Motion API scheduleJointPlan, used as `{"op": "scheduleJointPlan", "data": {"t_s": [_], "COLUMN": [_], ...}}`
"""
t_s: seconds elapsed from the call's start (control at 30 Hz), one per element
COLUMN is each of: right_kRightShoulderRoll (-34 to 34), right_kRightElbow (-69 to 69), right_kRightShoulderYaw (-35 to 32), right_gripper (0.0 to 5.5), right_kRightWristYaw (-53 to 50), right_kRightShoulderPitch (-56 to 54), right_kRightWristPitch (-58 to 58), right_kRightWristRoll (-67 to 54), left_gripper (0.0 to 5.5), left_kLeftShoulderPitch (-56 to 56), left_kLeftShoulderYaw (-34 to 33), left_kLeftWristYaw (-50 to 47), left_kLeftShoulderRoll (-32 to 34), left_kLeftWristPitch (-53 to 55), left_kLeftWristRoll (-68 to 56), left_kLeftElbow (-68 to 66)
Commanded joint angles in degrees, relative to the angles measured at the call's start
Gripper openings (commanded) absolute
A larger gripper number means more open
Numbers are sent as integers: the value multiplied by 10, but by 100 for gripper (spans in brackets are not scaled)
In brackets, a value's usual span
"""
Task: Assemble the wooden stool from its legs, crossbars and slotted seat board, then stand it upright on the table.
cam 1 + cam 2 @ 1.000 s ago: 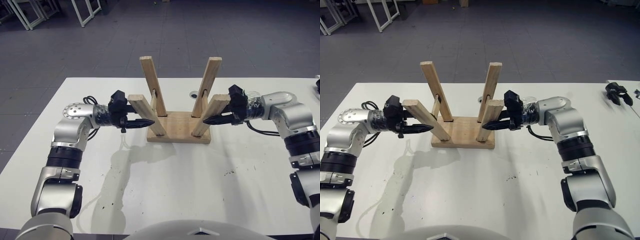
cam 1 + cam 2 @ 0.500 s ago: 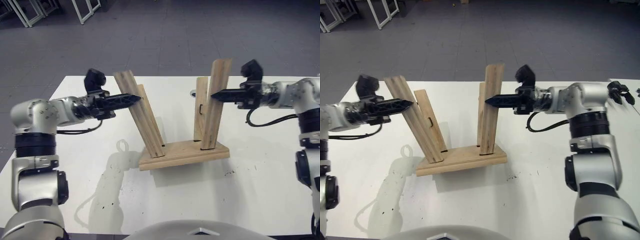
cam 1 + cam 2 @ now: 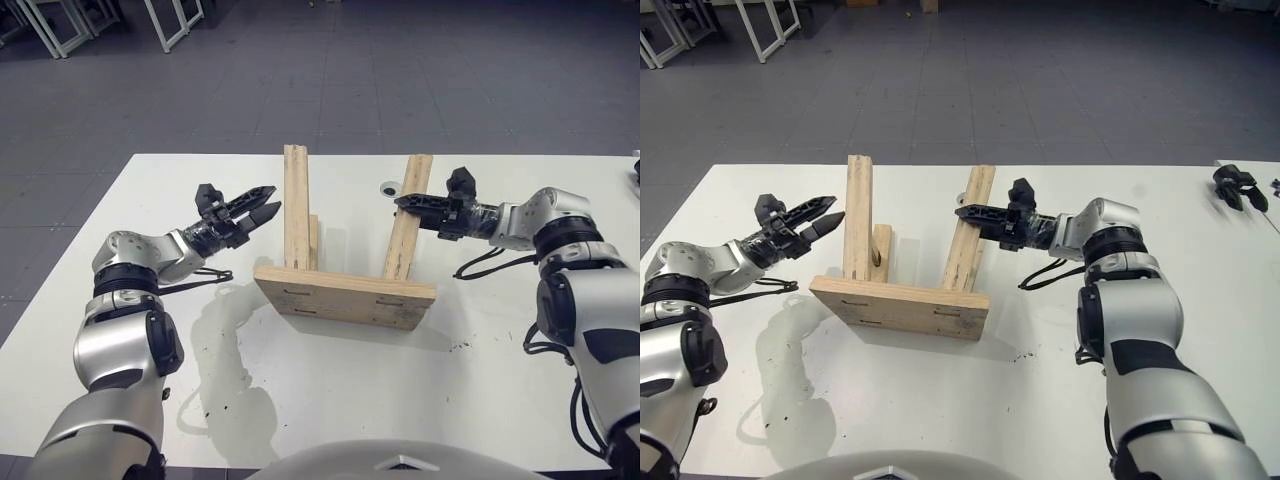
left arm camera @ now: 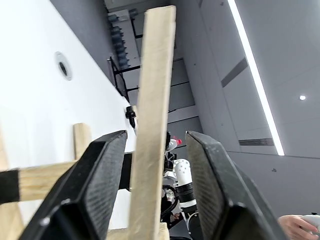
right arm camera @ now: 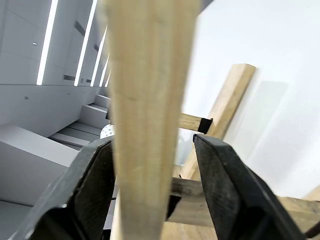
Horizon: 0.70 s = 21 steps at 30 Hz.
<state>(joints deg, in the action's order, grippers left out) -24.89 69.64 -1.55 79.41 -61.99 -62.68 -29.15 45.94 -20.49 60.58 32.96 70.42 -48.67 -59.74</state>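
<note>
Pale wooden stool, assembled, lies tipped on white worktop. Slotted seat board faces robot, lower edge looks to rest on worktop. Legs point up & away. Not upright yet.

L hand: released, nothing held. The long L-side leg is just ahead of it, not touching. Wrist view frames that leg between the spread fingers w/ gaps both sides.

R hand: at upper part of R-side leg, touching or v. near. Not clamped.

Handling (judgement): rigid wood, prob. light to moderate wt. Smooth planed faces could slip in narrow hands. Joints look slot-fit only, so a sideways pull on one leg may work it loose. Best hold is one leg per hand, on flat faces approx mid-length, both hands level. Turn the frame as one unit til legs go down. Seat board too wide for a hand. One hand alone risks a twist or drop onto the seat edge.
</note>
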Motion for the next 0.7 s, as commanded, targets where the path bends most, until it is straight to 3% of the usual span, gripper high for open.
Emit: {"op": "scheduleJointPlan", "data": {"t_s": [0.03, 0.17, 0.33, 0.47, 0.53, 0.7], "right_kRightShoulderRoll": [-11, -30, -84, -123, -149, -237], "right_kRightElbow": [-29, -42, -30, -97, -219, -565], "right_kRightShoulderYaw": [-7, -5, -28, -1, 27, 83], "right_gripper": [317, 397, 402, 402, 402, 405], "right_kRightWristYaw": [60, 58, -14, -10, 2, 11], "right_kRightShoulderPitch": [-13, 6, 51, 101, 172, 357], "right_kRightWristPitch": [-19, 2, 42, 82, 117, 172], "right_kRightWristRoll": [3, 27, 59, 91, 105, 126], "left_gripper": [216, 216, 216, 216, 216, 236], "left_kLeftShoulderPitch": [8, -41, -107, -256, -352, -461], "left_kLeftShoulderYaw": [-17, -19, -80, 1, 61, 85], "left_kLeftWristYaw": [-1, 10, 9, 77, 113, 158], "left_kLeftShoulderRoll": [5, 19, 71, 87, 103, 117], "left_kLeftWristPitch": [16, -1, -63, -244, -375, -553], "left_kLeftWristRoll": [6, 11, 9, 103, 181, 249], "left_kLeftElbow": [14, 94, 135, 298, 375, 461]}}
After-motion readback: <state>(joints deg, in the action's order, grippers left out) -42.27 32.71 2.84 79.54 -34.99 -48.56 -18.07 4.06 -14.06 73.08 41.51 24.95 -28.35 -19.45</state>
